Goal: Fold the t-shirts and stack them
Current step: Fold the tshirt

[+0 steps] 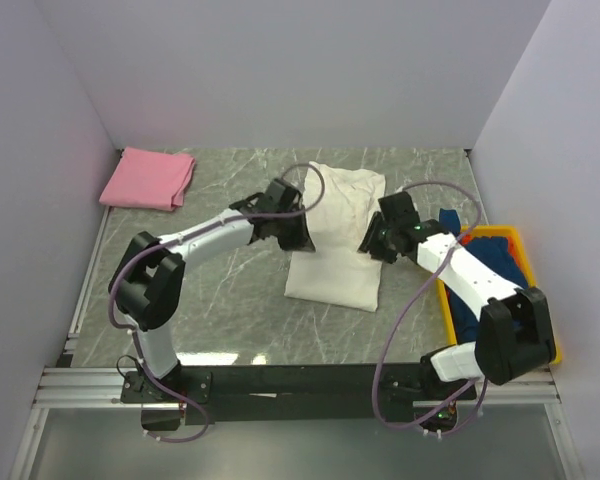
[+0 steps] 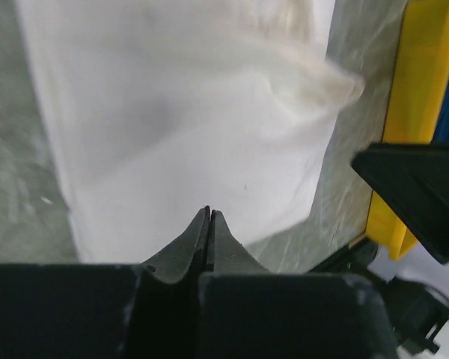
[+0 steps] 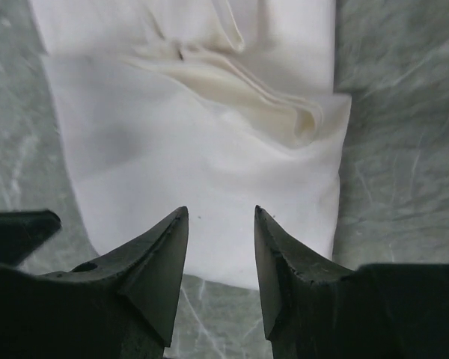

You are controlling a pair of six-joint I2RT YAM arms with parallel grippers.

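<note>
From where I stood, the worry was the loose pleat of cloth bunched near the right edge of the cream-white cotton t-shirt (image 1: 332, 272). It sat raised and unpressed, so I judged that any tug from one side alone could drag it open and spoil the long panel the shirt had been folded into. The two arms were also very close across that narrow panel, and a hurried reach might have knocked one against the other. A shallow pinch might have caught only the top layer.

The left end effector (image 2: 209, 217) had its fingers pressed together with nothing visibly between them, so it would have needed to spread before taking hold. It hung at the shirt's left edge, about halfway along. The right end effector (image 3: 221, 217) was partly open and empty at the shirt's right edge, with the cloth lying just under and ahead of its tips.

The shirt itself lay flat in the middle of the grey marbled counter (image 1: 230, 295). A folded pink cotton t-shirt (image 1: 148, 178) rested in the far left corner, well apart. A dark blue garment (image 1: 500, 262) lay in the yellow plastic bin (image 1: 521, 238) on the right.
</note>
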